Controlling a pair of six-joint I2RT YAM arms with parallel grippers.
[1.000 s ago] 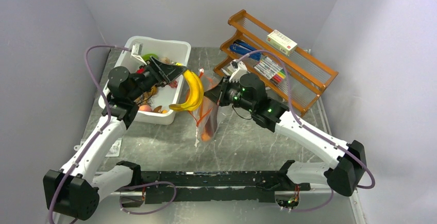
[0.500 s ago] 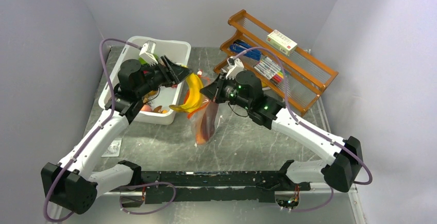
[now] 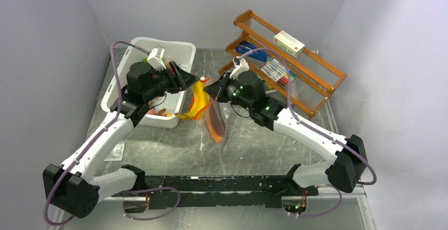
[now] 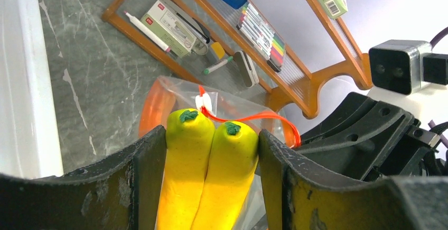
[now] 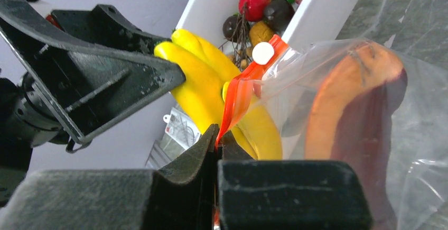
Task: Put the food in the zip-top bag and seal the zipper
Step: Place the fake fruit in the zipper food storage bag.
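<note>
Well, what have I got in the left gripper (image 4: 211, 148)?

— Your jaws are clamped on the banana (image 4: 193, 187), one pad on each side, with its stem ends pointing at the bag (image 4: 174, 90). The tips are at the mouth, just by the zipper (image 4: 248, 118). I can't tell how far in they are.

— And the right gripper (image 5: 217, 141)?

— Pinched tight on the orange strip, holding one lip up. The bag hangs from that single pinch over the table (image 3: 253, 140), and the slab (image 5: 364, 108) is already inside. The rest of the food sits in the bin (image 3: 177, 46) by your left arm.

— So what can bite me?

— You hold only one lip, so the mouth may be narrower than the bunch. If you push hard, you could fold the loose lip shut. You could also catch the slider (image 5: 262, 53) and drag the film out of your right pinch, and then bag and slab drop. If you let go too early, the banana looks curved and slick enough to tip over the rim onto the table. Your two wrists are also close together, so a careless twist could knock them.
</note>
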